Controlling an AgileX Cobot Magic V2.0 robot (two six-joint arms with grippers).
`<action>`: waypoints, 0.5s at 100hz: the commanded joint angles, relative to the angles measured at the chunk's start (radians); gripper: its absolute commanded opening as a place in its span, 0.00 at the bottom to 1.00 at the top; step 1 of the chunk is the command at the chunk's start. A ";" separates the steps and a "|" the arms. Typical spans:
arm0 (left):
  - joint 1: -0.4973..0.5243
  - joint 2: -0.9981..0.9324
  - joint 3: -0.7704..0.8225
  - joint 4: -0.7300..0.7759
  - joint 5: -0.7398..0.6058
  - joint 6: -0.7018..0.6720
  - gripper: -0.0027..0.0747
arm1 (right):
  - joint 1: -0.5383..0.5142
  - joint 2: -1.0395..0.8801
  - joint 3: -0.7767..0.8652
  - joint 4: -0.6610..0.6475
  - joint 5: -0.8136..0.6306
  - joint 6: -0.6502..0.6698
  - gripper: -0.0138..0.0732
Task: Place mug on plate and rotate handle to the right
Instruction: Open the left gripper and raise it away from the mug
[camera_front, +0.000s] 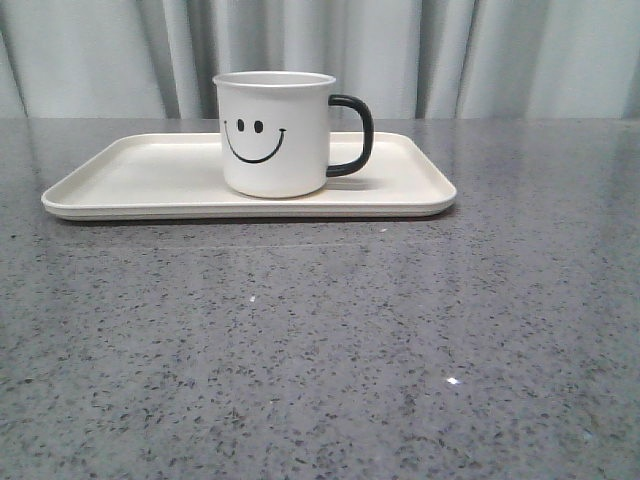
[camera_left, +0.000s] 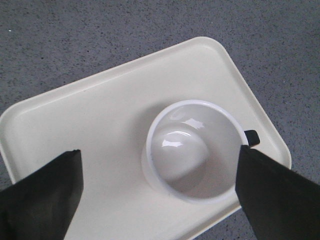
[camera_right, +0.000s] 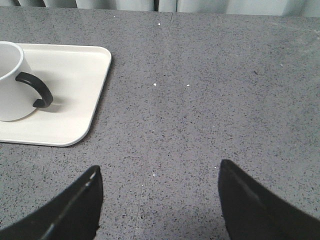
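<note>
From my remote station I read the mug (camera_front: 275, 135) standing upright on the plate (camera_front: 130, 180), slightly right of the plate's centre in the front view, smiley face toward the camera. The handle (camera_front: 355, 135) projects to the right. The plate lies flat on the grey speckled bench (camera_front: 320, 350). The left gripper (camera_left: 160, 185) hovers above the mug, looking down into its empty interior; its fingers (camera_left: 42, 192) are spread wide, one on either side of the mug rim, gripping nothing, though one finger appears very near the rim at the handle side. The right gripper (camera_right: 160, 200) sits over bare bench, well apart from the plate, fingers (camera_right: 75, 210) spread wide and holding nothing.
</note>
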 joint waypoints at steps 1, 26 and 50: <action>-0.008 -0.130 0.069 0.010 -0.096 0.001 0.81 | -0.006 0.008 -0.035 -0.005 -0.075 -0.011 0.73; 0.028 -0.447 0.484 0.032 -0.302 -0.016 0.81 | -0.006 0.012 -0.035 0.001 -0.122 -0.011 0.73; 0.096 -0.795 0.854 0.032 -0.378 -0.049 0.81 | 0.002 0.059 -0.035 0.079 -0.136 -0.019 0.73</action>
